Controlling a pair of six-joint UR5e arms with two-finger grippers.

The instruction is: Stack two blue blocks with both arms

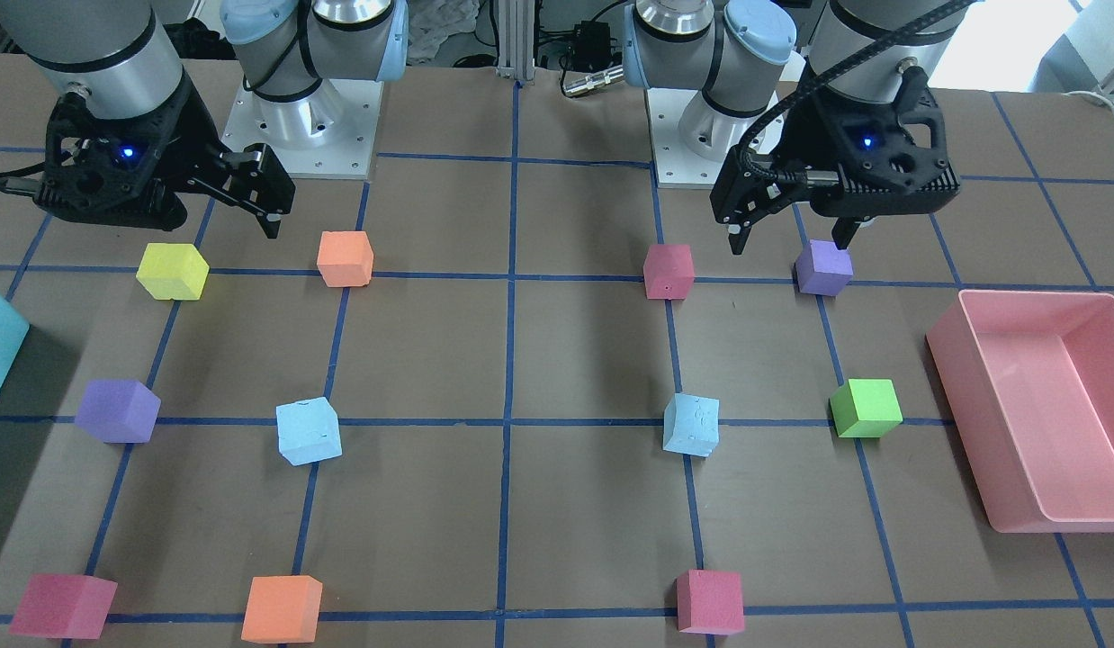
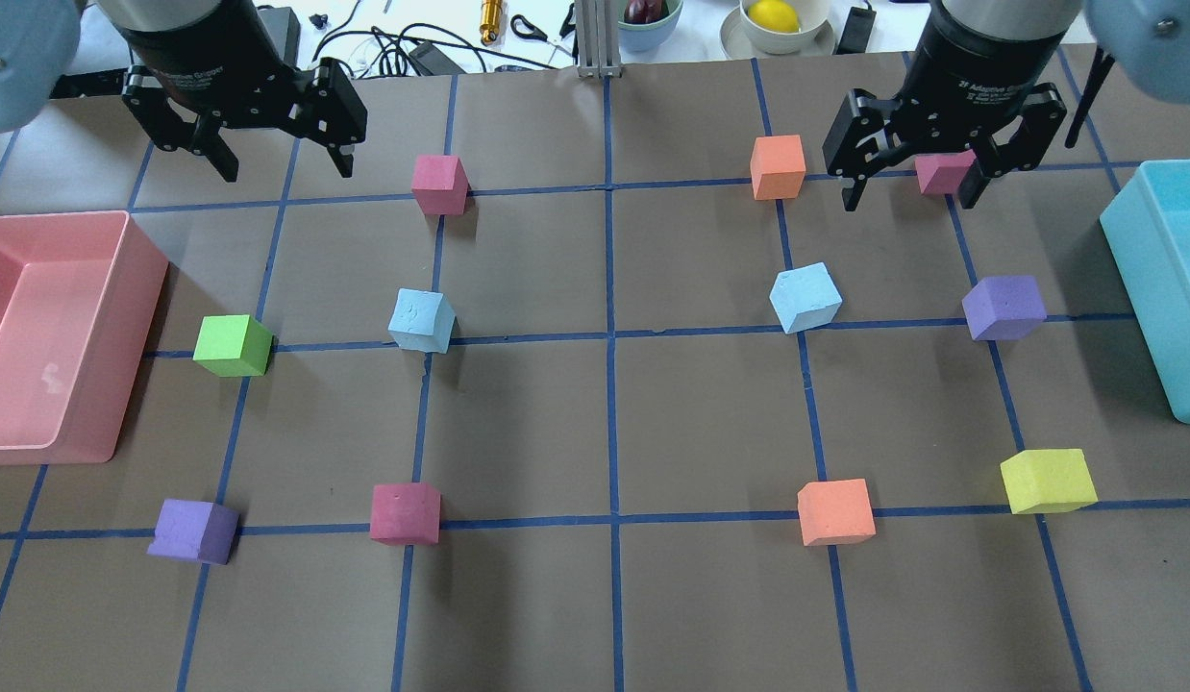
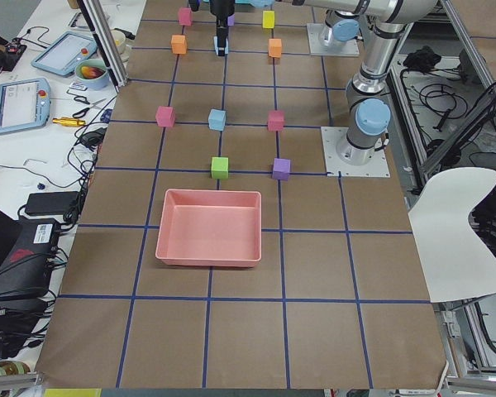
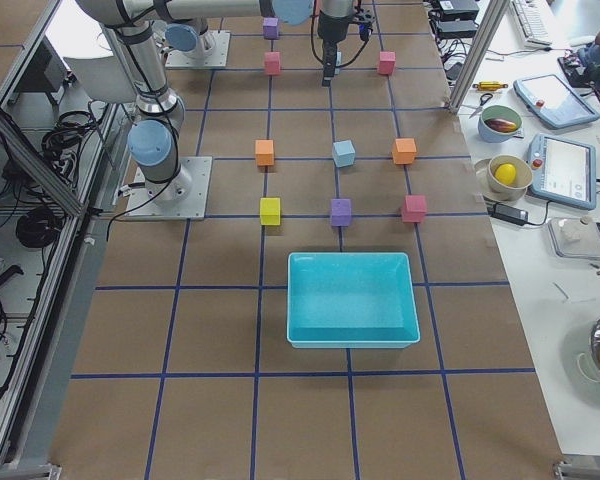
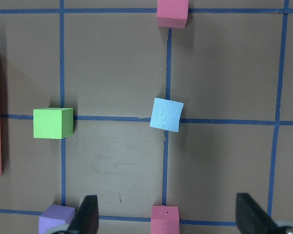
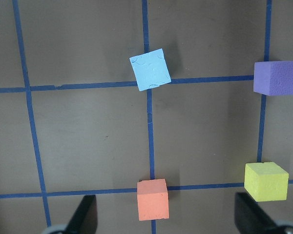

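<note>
Two pale blue blocks lie apart on the brown table, one on the left half and one on the right half. My left gripper hangs high above the table, open and empty. Its wrist view shows the left blue block below, ahead of the open fingers. My right gripper is also high, open and empty. Its wrist view shows the right blue block, turned slightly off the grid lines. Neither gripper touches a block.
A pink bin stands at the left edge and a teal bin at the right edge. Around the blue blocks lie a green cube, purple cubes, pink cubes, orange cubes and a yellow cube.
</note>
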